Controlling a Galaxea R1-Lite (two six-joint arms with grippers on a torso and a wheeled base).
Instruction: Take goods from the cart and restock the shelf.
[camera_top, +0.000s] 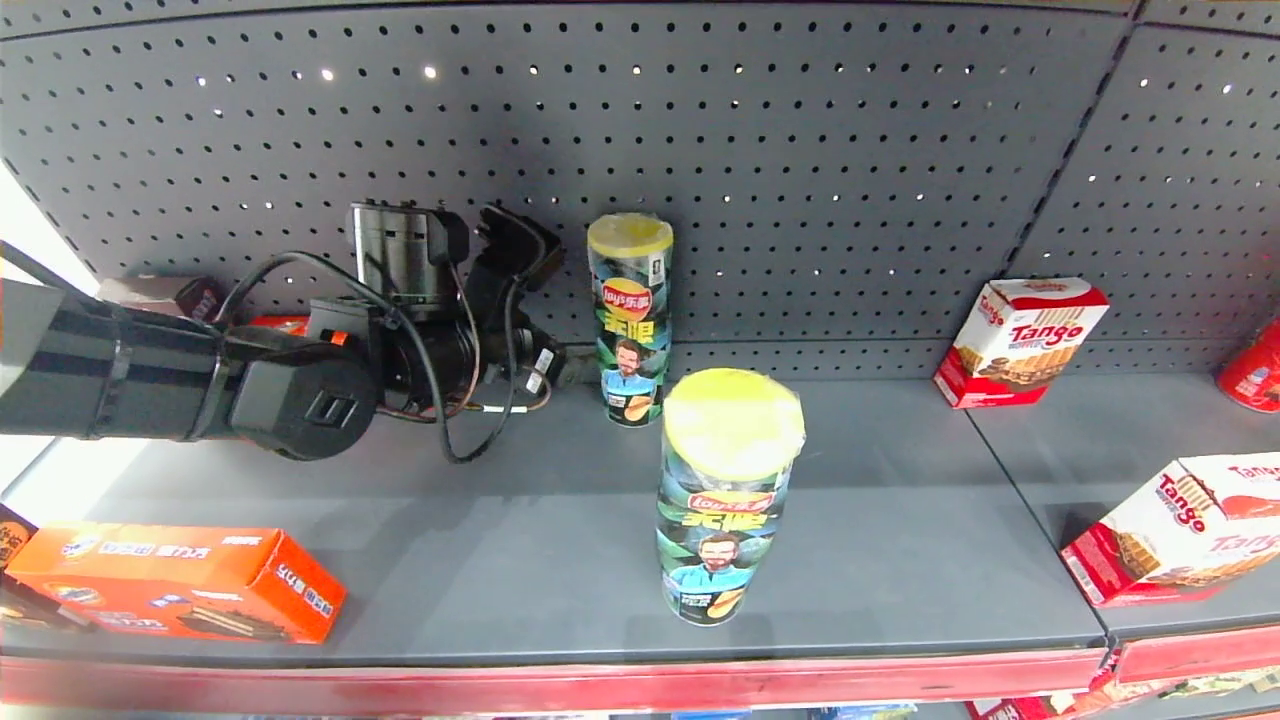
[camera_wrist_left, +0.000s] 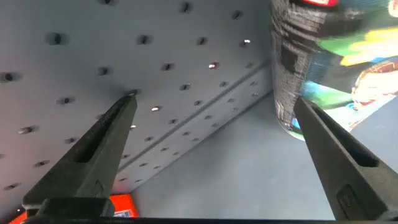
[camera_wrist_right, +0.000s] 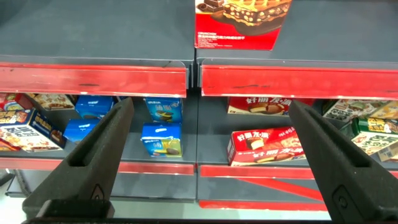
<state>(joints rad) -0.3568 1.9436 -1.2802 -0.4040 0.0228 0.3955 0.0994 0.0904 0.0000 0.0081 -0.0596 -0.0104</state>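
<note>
Two tall chip cans with yellow lids stand upright on the grey shelf (camera_top: 480, 560). The back can (camera_top: 630, 320) is against the pegboard; the front can (camera_top: 728, 500) is nearer the shelf edge. My left gripper (camera_top: 530, 300) is at the back of the shelf, just left of the back can. In the left wrist view that gripper (camera_wrist_left: 214, 99) is open with nothing between its fingers, and the back can (camera_wrist_left: 329, 62) stands just outside one finger (camera_wrist_left: 336, 162). My right gripper (camera_wrist_right: 211, 106) is open and empty, facing lower shelves.
An orange box (camera_top: 170, 580) lies at the shelf's front left. Red-and-white wafer boxes (camera_top: 1020, 340) (camera_top: 1180, 530) sit on the right section, with a red pack (camera_top: 1250, 370) at the far right. The lower shelves (camera_wrist_right: 93, 78) hold blue and red snack boxes.
</note>
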